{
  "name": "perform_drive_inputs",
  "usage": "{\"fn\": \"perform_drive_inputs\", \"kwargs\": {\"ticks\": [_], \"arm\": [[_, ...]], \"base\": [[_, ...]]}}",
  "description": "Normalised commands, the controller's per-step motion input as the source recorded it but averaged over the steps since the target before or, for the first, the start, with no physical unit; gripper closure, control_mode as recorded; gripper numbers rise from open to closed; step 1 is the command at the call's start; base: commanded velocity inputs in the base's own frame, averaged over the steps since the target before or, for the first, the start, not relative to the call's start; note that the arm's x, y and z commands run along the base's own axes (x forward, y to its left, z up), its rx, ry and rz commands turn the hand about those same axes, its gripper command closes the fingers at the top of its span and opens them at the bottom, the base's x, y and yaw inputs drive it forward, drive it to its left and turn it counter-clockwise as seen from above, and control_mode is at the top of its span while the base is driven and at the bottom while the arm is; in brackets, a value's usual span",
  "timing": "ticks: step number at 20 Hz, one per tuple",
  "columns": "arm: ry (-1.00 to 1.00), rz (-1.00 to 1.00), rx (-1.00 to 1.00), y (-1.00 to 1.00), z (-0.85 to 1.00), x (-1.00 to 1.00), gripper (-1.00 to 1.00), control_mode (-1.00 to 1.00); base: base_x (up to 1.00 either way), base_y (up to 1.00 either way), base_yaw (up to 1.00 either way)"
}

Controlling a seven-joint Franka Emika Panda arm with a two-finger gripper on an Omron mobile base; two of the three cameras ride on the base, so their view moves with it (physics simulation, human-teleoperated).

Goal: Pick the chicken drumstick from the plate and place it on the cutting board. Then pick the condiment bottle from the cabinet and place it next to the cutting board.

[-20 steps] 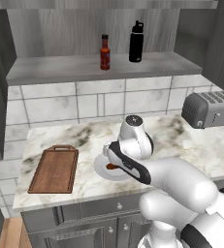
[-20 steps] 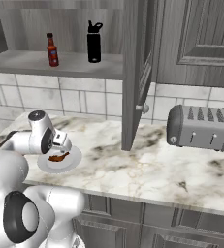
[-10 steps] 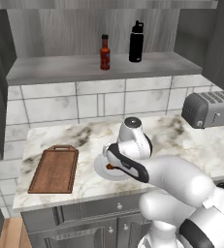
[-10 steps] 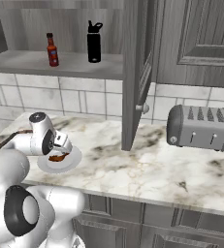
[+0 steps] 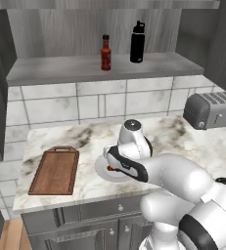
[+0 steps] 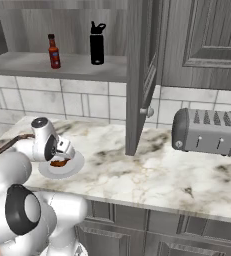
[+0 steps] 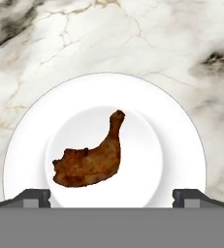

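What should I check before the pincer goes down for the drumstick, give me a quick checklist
1. Pincer open: ok, tips stand wide apart.
2. Chicken drumstick on the plate: ok, lying in the plate's middle.
3. Drumstick between the tips: ok, it sits just above the gap in the hand view, slightly toward one tip.
4. Cutting board free to receive it: ok, nothing on it.
5. Condiment bottle waiting in the cabinet: ok, upright beside the black bottle.
6. Height above the drumstick: cannot tell.
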Motion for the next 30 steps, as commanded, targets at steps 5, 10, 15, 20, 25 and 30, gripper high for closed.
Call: {"fn": "perform_drive_inputs", "kwargs": {"ticks": [5, 10, 15, 20, 25, 30], "arm": [[0.0, -0.02, 0.0, 0.0, -0.16, 0.08, -1.0, -1.0], [0.0, -0.02, 0.0, 0.0, -0.19, 0.1, -1.0, -1.0], [0.0, -0.03, 0.0, 0.0, -0.16, 0.12, -1.0, -1.0], [0.0, -0.03, 0.0, 0.0, -0.1, 0.12, -1.0, -1.0], [0.0, -0.04, 0.0, 0.01, -0.06, 0.15, -1.0, -1.0], [0.0, -0.04, 0.0, 0.04, -0.07, 0.12, -1.0, -1.0]], "base": [[0.0, 0.0, 0.0], [0.0, 0.0, 0.0], [0.0, 0.0, 0.0], [0.0, 0.0, 0.0], [0.0, 0.0, 0.0], [0.0, 0.0, 0.0]]}}
